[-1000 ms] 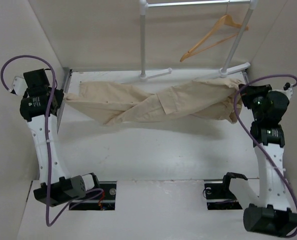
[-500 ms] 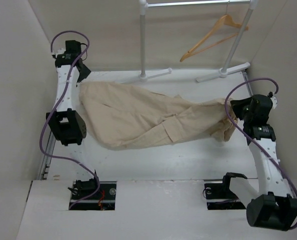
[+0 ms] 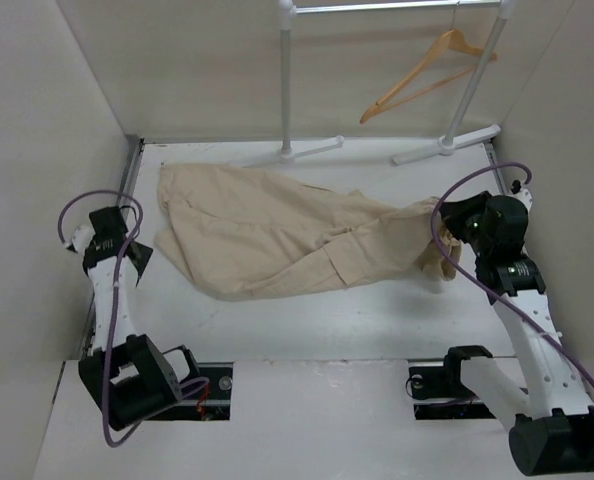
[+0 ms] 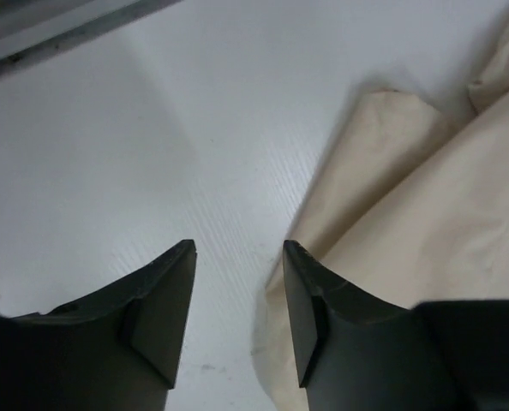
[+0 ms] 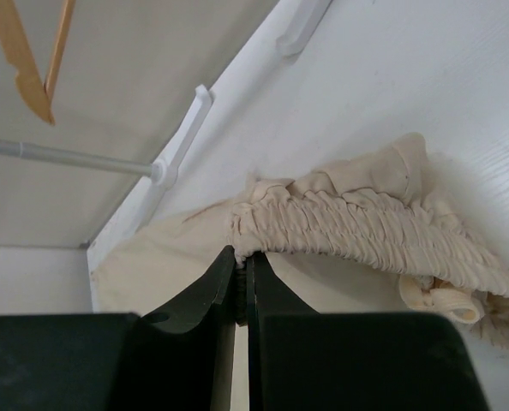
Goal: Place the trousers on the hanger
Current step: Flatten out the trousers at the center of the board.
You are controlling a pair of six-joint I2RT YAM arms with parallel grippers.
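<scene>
Trousers (image 3: 297, 235) lie spread on the table (image 3: 277, 320), their waistband pinched in the clenched right gripper (image 5: 242, 257), likely to keep that end ready for lifting toward the hanger (image 3: 427, 75), which hangs bare on the rack (image 3: 287, 80) behind. Left gripper (image 4: 238, 247), jaws parted and empty, sits beside the cloth; half a second ago it reached to the far corner.

We see the trousers (image 3: 277, 235) as soft, matt beige cloth, creased, with the gathered waistband (image 5: 366, 227) ribbed and rough. The hanger (image 3: 427, 70) looks like smooth pale wood. The table (image 4: 152, 128) is matt white with a fine ribbed grain. The rack (image 3: 286, 80) is smooth and white. The left gripper (image 4: 237, 257) has fingers (image 4: 164, 300) of matt black plastic.
</scene>
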